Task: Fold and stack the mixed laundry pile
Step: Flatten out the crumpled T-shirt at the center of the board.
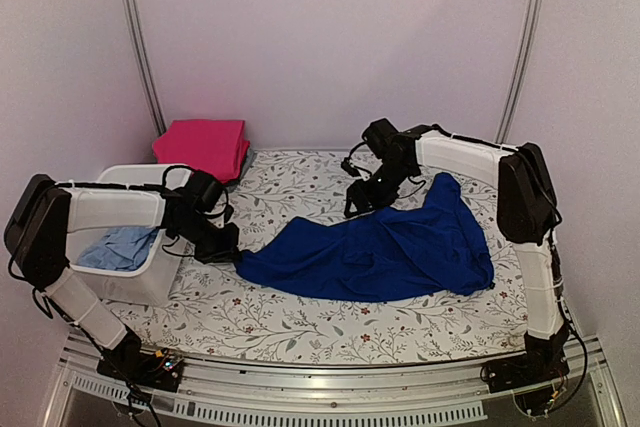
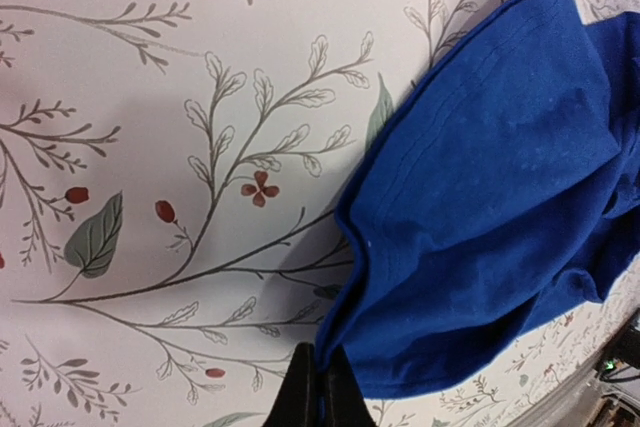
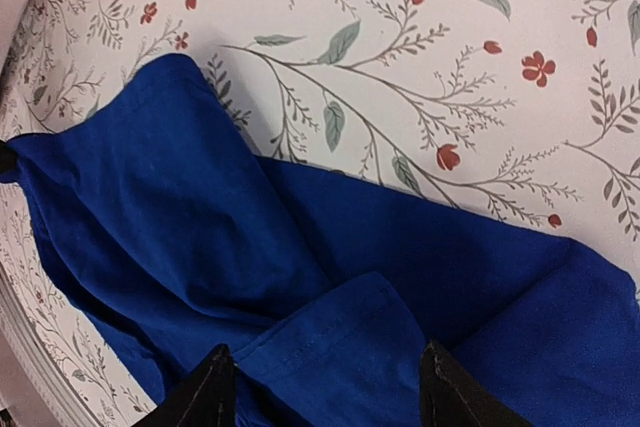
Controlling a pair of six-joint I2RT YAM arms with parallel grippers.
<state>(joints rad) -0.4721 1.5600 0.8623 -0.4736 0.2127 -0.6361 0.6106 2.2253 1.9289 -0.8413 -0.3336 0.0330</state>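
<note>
A royal-blue T-shirt lies spread and rumpled across the middle of the floral counter (image 1: 300, 322). The left tool (image 2: 320, 392) is closed on the T-shirt's left end, pinching the hem edge low over the counter. The right tool (image 3: 325, 387) stands open at the far edge of the T-shirt, its fingers (image 3: 205, 392) apart on either side of a stitched fold. A folded pink-red garment (image 1: 203, 145) rests at the far left corner. A pale-blue garment (image 1: 120, 245) lies inside the white basket (image 1: 135, 285) on the left.
</note>
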